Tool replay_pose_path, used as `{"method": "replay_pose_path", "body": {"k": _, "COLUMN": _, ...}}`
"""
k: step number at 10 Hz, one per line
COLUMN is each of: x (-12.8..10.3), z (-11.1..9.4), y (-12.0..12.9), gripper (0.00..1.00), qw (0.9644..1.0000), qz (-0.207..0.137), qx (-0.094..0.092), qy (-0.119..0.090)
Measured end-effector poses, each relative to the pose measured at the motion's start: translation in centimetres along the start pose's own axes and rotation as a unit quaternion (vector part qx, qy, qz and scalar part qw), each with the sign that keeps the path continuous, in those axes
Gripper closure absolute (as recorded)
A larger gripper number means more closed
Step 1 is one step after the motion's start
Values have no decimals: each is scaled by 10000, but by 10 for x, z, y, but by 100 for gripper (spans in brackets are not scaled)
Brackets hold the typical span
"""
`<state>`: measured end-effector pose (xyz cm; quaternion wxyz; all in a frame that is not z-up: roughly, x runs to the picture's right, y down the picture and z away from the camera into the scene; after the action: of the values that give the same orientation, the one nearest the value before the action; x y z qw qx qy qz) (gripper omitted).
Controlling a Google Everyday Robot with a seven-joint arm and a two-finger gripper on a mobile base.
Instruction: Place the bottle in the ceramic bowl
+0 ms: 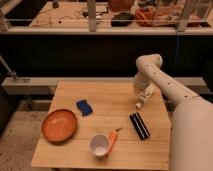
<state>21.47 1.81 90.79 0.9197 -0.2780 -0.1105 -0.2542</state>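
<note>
Starting at the left of the wooden table, the ceramic bowl sits wide, shallow and empty near the front corner. Just right of it and farther back lies a small blue item. Toward the front edge a white cup lies with its mouth facing the camera, and an orange carrot-like item rests against its right side. Further right lie two black bars, side by side.

Above them, near the table's far right edge, the gripper hangs at the end of the white arm. It is not holding the bottle, which is tilted. I cannot say for sure whether the bottle's tip clears the wood.

The bottle is well apart from the bowl, with most of the tabletop between them. To me it looks light and stiff, probably smooth plastic, so it could slip or swing in a loose pinch. Being so slim, it is best held across the middle of its body. The bowl, if truly ceramic, would chip from a hard knock, so a low, gentle release seems wise.
</note>
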Motion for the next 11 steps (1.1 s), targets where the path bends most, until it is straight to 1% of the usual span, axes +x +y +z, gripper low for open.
{"method": "replay_pose_path", "body": {"k": 2, "x": 3, "z": -1, "y": 0, "gripper": 57, "qw": 10000, "qz": -5, "qx": 12, "qy": 19}}
{"method": "replay_pose_path", "body": {"k": 3, "x": 5, "z": -2, "y": 1, "gripper": 53, "qw": 10000, "qz": -7, "qx": 15, "qy": 29}}
{"method": "replay_pose_path", "body": {"k": 6, "x": 7, "z": -1, "y": 2, "gripper": 52, "qw": 10000, "qz": -14, "qx": 14, "qy": 51}}
{"method": "replay_pose_path", "body": {"k": 10, "x": 13, "z": 0, "y": 7, "gripper": 30, "qw": 10000, "qz": 12, "qx": 18, "qy": 68}}
{"method": "replay_pose_path", "body": {"k": 11, "x": 13, "z": 2, "y": 7, "gripper": 28, "qw": 10000, "qz": 9, "qx": 18, "qy": 66}}
